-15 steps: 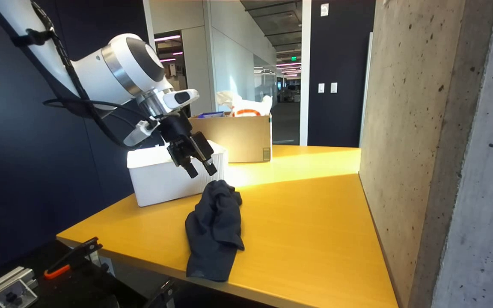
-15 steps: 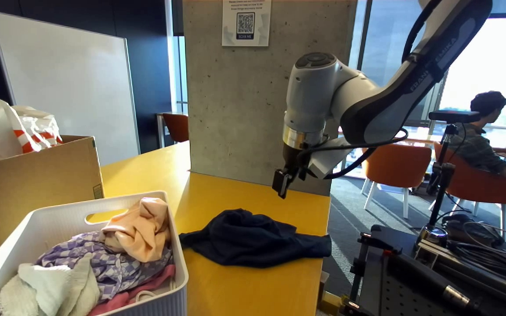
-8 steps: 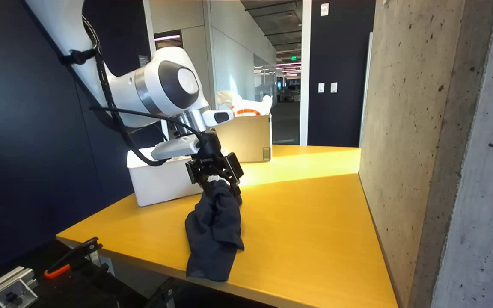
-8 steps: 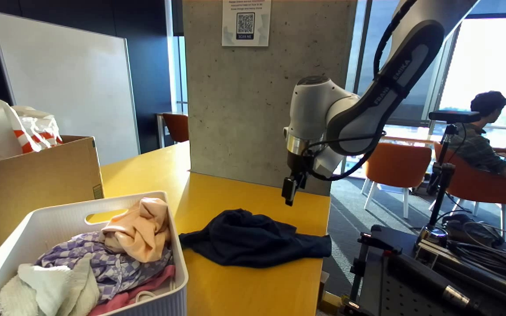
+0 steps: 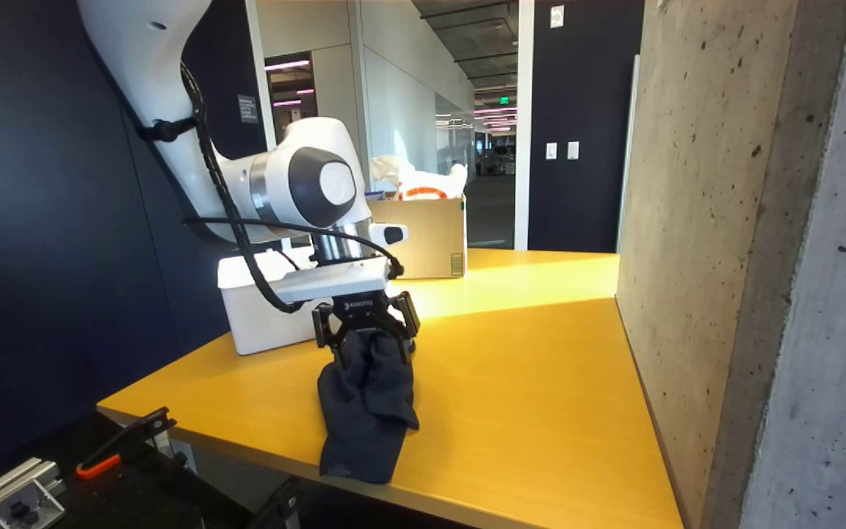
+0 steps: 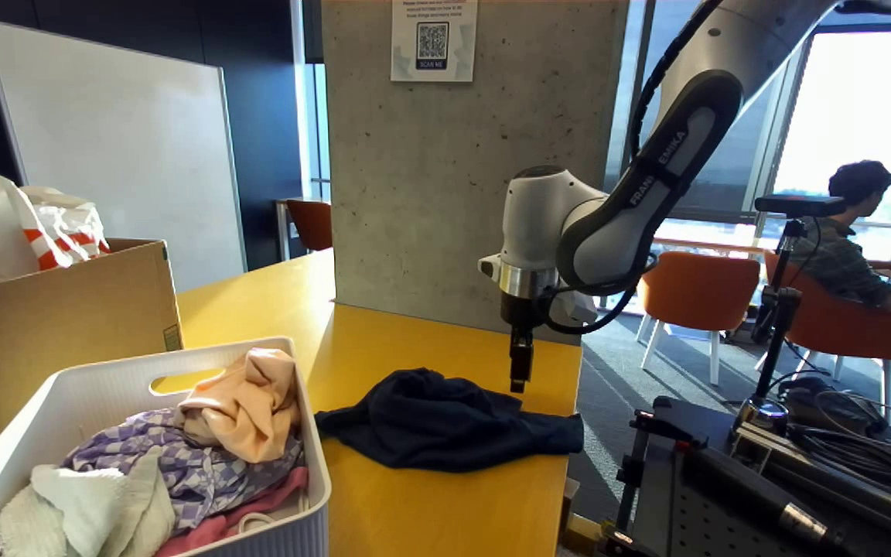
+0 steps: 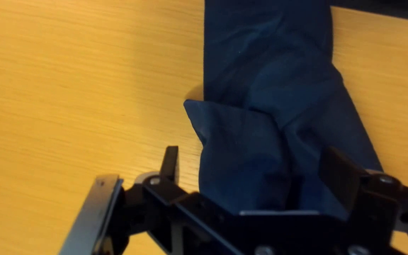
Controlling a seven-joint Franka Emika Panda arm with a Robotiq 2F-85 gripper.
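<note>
Over the yellow table (image 5: pixel 526 382), the robot arm (image 5: pixel 302 180) has dropped lower this past second in both exterior views. The white bin (image 5: pixel 265 323), far left in an exterior view, hasn't budged. Neither has the dark cloth (image 5: pixel 368 426), crumpled on the table and running to the near edge there. Our gripper (image 5: pixel 373 356) now points basically straight down at the cloth's far end, fingers (image 7: pixel 170 164) well apart, nothing clamped. Looks lined up to us, but we can't tell about contact.
</note>
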